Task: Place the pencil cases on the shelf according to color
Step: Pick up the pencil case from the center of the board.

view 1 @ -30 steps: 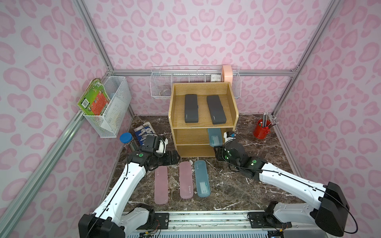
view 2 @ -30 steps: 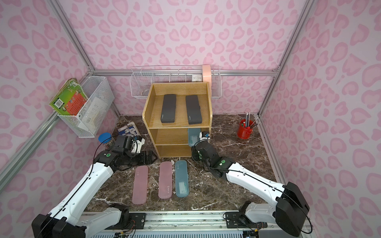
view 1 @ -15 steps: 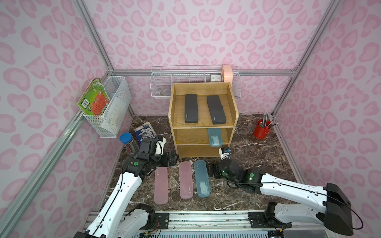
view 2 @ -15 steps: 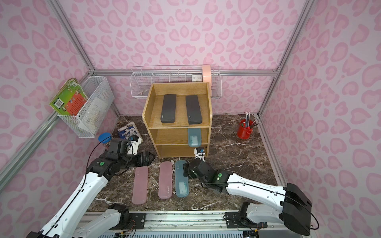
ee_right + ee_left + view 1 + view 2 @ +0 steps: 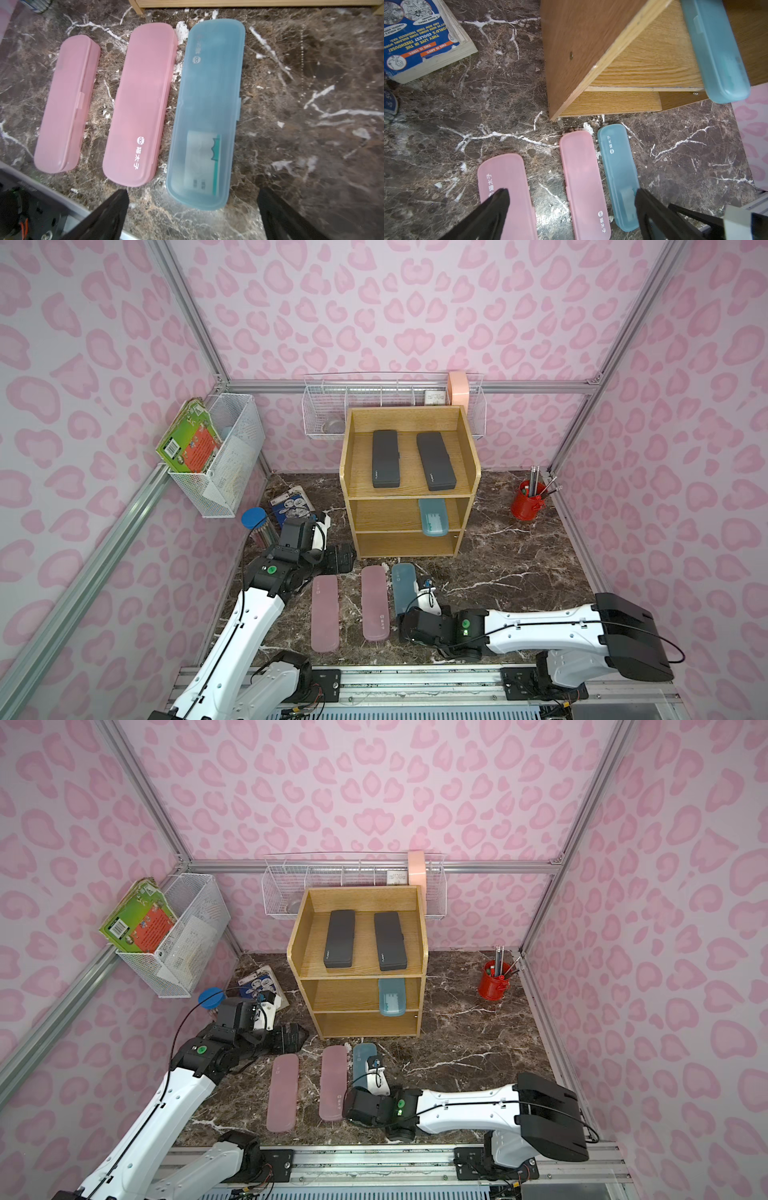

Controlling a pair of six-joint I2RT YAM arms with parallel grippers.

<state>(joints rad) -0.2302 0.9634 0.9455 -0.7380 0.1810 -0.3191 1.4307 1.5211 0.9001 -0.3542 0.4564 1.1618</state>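
Pencil cases are lying in two places. A black case [image 5: 385, 459] and a second black case [image 5: 436, 461] are sitting side by side on the top tier of the wooden shelf [image 5: 409, 494]. A teal case [image 5: 433, 517] is resting on the middle tier, jutting past the front edge. A second teal case [image 5: 205, 114] is lying on the marble table [image 5: 519, 572] before the shelf, beside a pink case [image 5: 375, 602] and a second pink case [image 5: 325, 613].

I am stretching my right arm [image 5: 540, 626] low along the table's near edge. My right gripper [image 5: 192, 196] is framing the second teal case's near end, jaws spread wide, touching nothing. I am bending my left arm [image 5: 249, 614] toward the shelf's foot. My left gripper [image 5: 572, 193] is hanging by the pink cases' far ends, jaws spread, empty.

A paper card [image 5: 202, 158] is showing inside the second teal case. A red cup [image 5: 528, 506] is holding pencils [image 5: 536, 477].
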